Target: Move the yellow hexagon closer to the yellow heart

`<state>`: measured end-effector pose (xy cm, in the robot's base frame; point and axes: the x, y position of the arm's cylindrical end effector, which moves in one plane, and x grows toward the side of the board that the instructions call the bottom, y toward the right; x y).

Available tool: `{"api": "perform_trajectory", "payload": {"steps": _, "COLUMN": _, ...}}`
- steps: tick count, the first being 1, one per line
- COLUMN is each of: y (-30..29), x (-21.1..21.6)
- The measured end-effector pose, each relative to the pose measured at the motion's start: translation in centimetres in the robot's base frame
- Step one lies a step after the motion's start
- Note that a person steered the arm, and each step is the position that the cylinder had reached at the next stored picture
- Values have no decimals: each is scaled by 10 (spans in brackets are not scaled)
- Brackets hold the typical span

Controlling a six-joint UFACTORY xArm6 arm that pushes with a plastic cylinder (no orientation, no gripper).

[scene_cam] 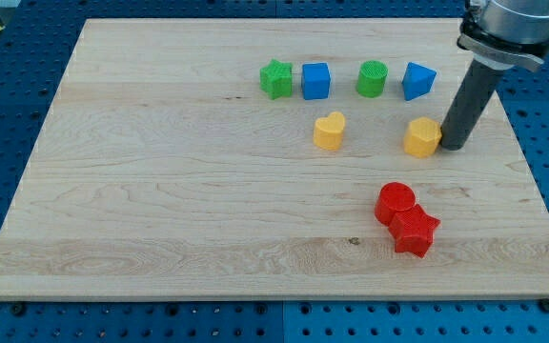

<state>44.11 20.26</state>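
The yellow hexagon (422,137) lies on the wooden board (160,191) toward the view's right. The yellow heart (329,131) lies to its left, about a block's width or two away. My tip (452,147) stands right against the hexagon's right side. The dark rod rises from it toward the view's top right.
A row near the view's top holds a green star (275,79), a blue cube (315,81), a green cylinder (372,79) and a blue triangular block (417,81). A red cylinder (395,202) and a red star (415,232) touch each other below the hexagon.
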Motion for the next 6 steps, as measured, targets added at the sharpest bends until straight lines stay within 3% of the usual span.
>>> {"api": "perform_trajectory", "payload": {"steps": 6, "y": -74, "x": -9}}
